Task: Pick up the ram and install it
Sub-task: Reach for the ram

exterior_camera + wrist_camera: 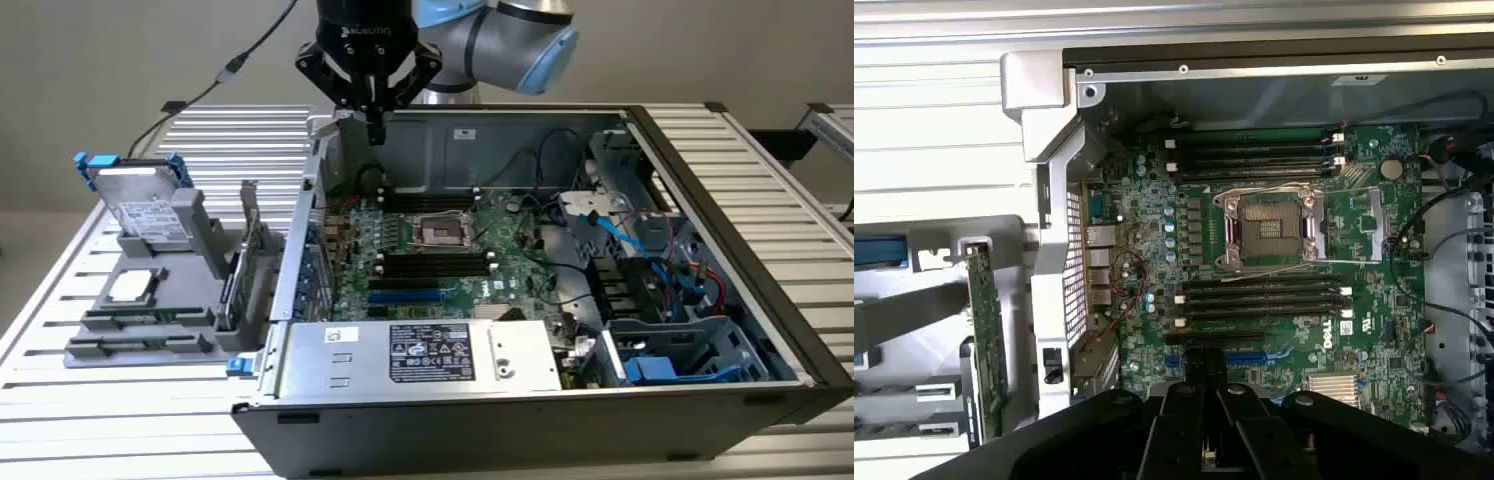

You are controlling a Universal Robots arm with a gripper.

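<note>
Two memory-slot banks (1259, 300) ran lengthwise beneath the hand (379, 135), poised above the motherboard; whether it gripped the ram, I couldn't tell.

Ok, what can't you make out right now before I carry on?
Whether the gripper carries anything: wrist view, its own dark body covers that spot; exterior view, dark against the case wall.
Whether the memory slots are filled: exterior view, too small and dark.
The motherboard's near edge: exterior view, hidden behind the power supply.
The green board: wrist view, seen edge-on, so its face is hidden.
</note>
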